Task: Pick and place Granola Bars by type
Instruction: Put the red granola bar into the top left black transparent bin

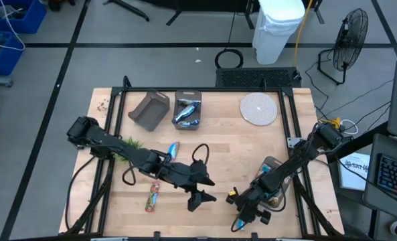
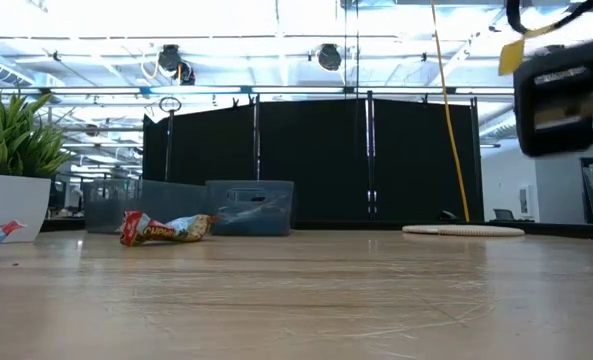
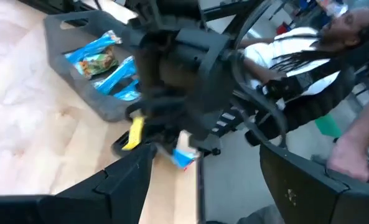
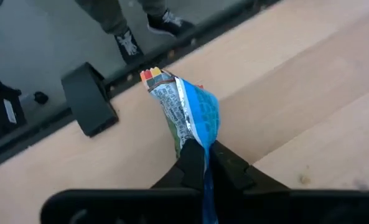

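Two bins are sitting side by side near the far edge of the worktop (image 1: 218, 147). The tipped bin (image 1: 149, 110) is lying left of the upright bin (image 1: 187, 109), and some bars (image 1: 187, 112) are lying in the upright one. A round mat (image 1: 259, 108) is resting toward the far right corner. A plant (image 1: 128, 144) is standing near the left edge. One bar (image 1: 172, 150) is lying near the middle, and another bar (image 1: 152, 196) is lying by the near edge, left of the middle. The left pincer (image 1: 202, 189) is hanging over the middle. The right pincer (image 4: 204, 160) is hanging near the near right corner, closed on a bar (image 4: 187, 112).
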Robot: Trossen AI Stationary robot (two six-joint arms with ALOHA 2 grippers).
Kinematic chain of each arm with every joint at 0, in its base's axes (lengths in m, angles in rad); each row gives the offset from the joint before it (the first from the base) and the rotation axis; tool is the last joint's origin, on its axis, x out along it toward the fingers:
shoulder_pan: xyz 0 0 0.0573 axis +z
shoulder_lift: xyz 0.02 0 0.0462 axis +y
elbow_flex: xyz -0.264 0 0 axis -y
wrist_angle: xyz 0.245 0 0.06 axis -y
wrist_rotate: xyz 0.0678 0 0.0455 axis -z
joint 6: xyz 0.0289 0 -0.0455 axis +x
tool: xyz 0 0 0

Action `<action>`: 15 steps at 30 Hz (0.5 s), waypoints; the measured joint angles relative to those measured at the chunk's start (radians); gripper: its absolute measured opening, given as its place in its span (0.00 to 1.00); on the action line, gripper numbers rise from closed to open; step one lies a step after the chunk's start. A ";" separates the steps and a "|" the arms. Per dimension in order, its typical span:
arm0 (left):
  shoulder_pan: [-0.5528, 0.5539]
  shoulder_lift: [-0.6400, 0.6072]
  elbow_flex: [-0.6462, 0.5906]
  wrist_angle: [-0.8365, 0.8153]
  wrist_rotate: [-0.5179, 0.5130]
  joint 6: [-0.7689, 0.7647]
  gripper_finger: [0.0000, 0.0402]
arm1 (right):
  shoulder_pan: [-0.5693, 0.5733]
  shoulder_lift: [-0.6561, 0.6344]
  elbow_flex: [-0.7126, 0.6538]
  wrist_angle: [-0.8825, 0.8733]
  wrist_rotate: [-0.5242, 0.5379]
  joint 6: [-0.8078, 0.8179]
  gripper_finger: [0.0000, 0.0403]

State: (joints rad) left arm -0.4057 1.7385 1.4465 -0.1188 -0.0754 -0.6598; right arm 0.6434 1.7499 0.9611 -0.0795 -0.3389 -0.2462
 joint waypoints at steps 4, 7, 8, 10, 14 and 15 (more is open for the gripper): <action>0.012 -0.045 0.001 -0.065 -0.003 0.021 0.73 | 0.000 -0.058 0.000 0.011 0.036 0.045 0.01; 0.019 -0.091 0.001 -0.106 -0.023 0.054 0.73 | -0.002 -0.124 0.000 0.008 0.104 0.090 0.01; 0.020 -0.107 0.001 -0.119 -0.041 0.068 0.73 | -0.002 -0.148 0.000 0.008 0.130 0.105 0.00; 0.020 -0.140 0.001 -0.144 -0.082 0.102 0.73 | -0.008 -0.195 0.000 0.015 0.184 0.145 0.00; 0.020 -0.196 0.001 -0.184 -0.215 0.159 0.73 | -0.029 -0.285 0.000 0.045 0.320 0.260 0.00; 0.019 -0.208 0.001 -0.193 -0.256 0.173 0.73 | -0.037 -0.304 0.000 0.058 0.360 0.285 0.00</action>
State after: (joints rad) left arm -0.3866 1.5304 1.4471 -0.3114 -0.3317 -0.4872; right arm 0.6063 1.4460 0.9611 -0.0213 0.0212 0.0389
